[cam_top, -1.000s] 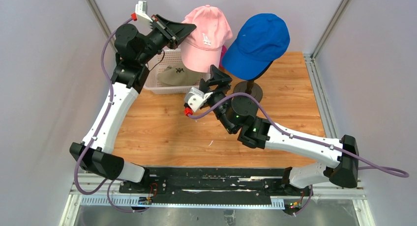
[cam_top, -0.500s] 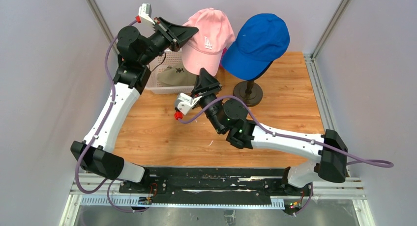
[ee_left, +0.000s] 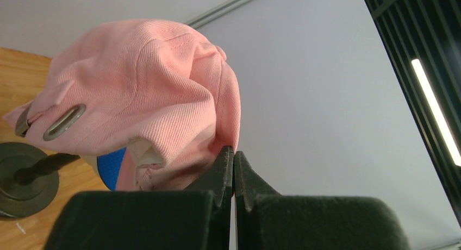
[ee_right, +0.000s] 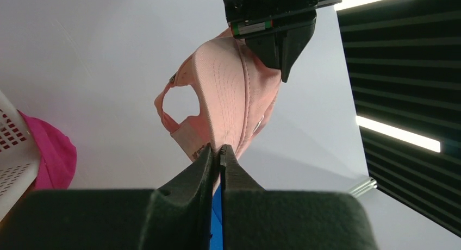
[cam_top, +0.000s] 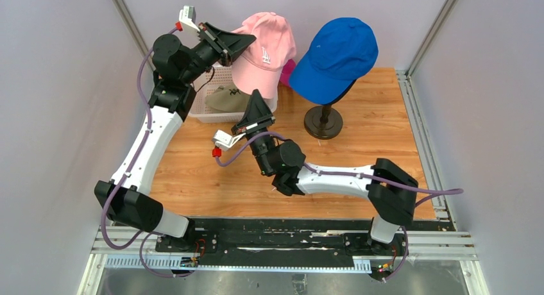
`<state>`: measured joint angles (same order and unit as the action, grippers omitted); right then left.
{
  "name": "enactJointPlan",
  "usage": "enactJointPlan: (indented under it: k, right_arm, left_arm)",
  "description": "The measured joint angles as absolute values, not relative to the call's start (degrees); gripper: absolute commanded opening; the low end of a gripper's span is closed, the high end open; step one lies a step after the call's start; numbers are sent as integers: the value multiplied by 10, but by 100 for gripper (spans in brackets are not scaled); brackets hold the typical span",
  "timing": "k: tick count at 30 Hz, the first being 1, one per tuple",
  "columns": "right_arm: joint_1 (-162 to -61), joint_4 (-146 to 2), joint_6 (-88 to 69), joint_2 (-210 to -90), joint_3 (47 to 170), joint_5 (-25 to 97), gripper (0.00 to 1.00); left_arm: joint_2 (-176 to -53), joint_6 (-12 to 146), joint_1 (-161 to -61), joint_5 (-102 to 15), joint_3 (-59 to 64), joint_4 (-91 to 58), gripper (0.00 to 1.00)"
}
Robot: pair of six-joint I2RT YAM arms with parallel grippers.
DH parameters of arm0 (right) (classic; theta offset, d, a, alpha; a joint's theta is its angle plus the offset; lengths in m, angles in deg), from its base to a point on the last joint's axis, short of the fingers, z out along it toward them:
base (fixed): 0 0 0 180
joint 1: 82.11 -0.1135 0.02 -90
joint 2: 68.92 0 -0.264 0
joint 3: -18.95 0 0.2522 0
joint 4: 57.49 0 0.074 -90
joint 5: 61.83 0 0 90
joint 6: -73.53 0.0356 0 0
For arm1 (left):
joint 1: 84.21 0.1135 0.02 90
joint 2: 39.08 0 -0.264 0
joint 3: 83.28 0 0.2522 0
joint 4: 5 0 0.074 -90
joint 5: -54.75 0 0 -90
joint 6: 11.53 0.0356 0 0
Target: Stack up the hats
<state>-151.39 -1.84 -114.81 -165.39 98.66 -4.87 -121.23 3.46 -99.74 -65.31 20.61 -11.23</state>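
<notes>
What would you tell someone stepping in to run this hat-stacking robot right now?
Left gripper: shut on the pink cap, held up in the air.
Right gripper: shut, tips at that cap's lower edge; grip unclear.
Blue cap sits atop the stand; khaki cap lies in the basket; magenta cap is half hidden behind.
To do: stack pink, khaki and magenta.
</notes>
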Motion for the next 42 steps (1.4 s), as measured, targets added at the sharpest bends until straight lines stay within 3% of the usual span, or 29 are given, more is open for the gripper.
enactJointPlan:
  k: [10,32,39,42]
  right_arm:
    - [-1516,79,-1233,-1691,1001,-37,1]
    - [-1517,108,-1290,-1714,1029,-19,1]
    - [-1515,107,-1293,-1726,1057,-38,28]
    - [-1512,107,-1290,-1726,1067,-48,26]
  left_arm:
    - [-1212,30,-986,-665,188,-88,0]
    - [-1210,14,-977,-677,147,-33,0]
    - [-1199,-4,-972,-676,114,-9,0]
    - [-1196,-12,-972,-684,106,-5,0]
